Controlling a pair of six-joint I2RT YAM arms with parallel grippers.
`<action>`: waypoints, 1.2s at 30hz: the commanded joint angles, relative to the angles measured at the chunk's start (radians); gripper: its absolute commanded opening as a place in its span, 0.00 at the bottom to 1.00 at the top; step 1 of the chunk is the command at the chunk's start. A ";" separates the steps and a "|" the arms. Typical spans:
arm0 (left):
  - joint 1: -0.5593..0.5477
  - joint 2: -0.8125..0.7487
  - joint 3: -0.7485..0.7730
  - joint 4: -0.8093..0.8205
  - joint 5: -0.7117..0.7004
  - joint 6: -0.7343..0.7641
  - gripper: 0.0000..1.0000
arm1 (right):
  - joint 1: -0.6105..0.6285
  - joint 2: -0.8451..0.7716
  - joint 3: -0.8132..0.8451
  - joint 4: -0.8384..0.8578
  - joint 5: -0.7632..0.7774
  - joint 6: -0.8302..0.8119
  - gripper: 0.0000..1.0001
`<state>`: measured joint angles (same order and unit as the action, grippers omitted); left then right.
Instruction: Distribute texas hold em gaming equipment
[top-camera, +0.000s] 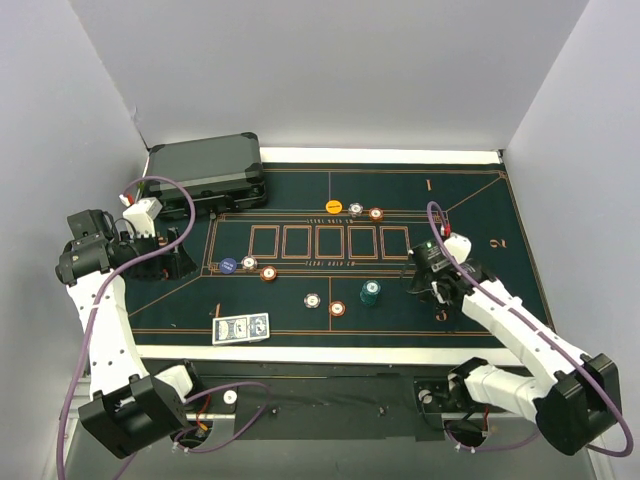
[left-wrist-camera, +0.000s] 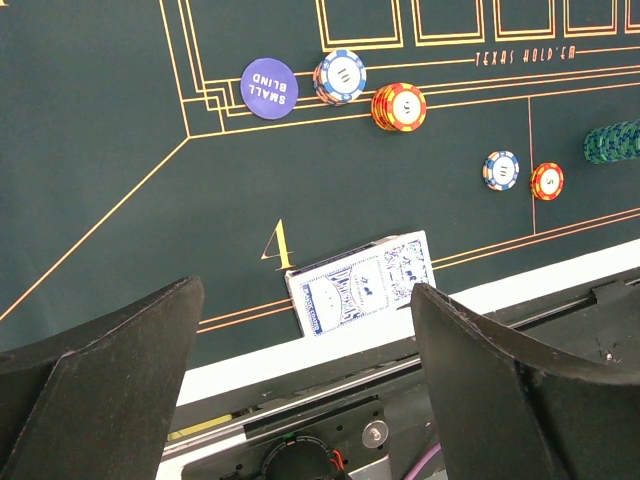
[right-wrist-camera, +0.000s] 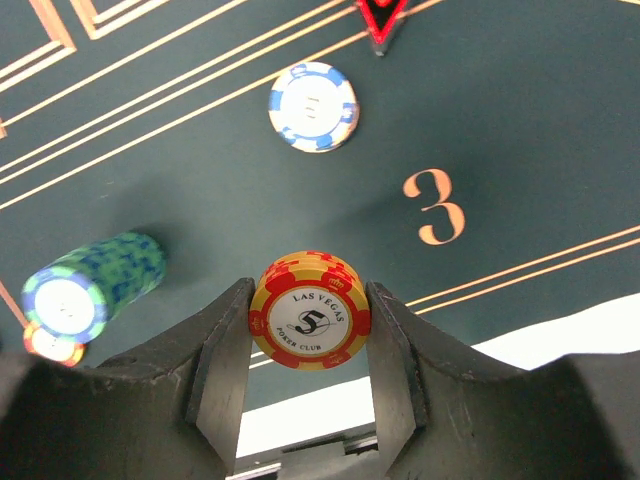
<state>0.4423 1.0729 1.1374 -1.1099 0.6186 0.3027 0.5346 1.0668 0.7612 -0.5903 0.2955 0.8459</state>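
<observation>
Red and yellow, the five chip (right-wrist-camera: 310, 322) is clamped between the fingers of your right gripper (right-wrist-camera: 308, 300), over the green felt (right-wrist-camera: 190, 190). The printed 3 (right-wrist-camera: 440, 207) lies near it, up and right in the wrist view.

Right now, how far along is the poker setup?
Partly done. Cards lie at seat 4, with chips beside it and more chips at the far edge. The right gripper holds a red-and-yellow chip at seat 3, where one blue-white chip already lies. The left gripper is open, empty. Left: the green stack and two loose chips mid-mat look unassigned.
</observation>
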 joint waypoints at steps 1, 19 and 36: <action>0.006 0.005 0.036 0.025 0.033 0.003 0.96 | -0.062 0.030 -0.033 -0.016 -0.016 -0.041 0.21; 0.007 0.013 0.018 0.044 0.024 0.007 0.96 | -0.222 0.169 -0.082 0.075 0.044 0.044 0.21; 0.006 0.018 0.007 0.048 0.018 0.013 0.96 | -0.406 0.367 -0.051 0.195 0.042 0.028 0.22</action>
<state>0.4423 1.0889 1.1374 -1.0966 0.6182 0.3004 0.1440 1.4055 0.6857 -0.4133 0.2996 0.8711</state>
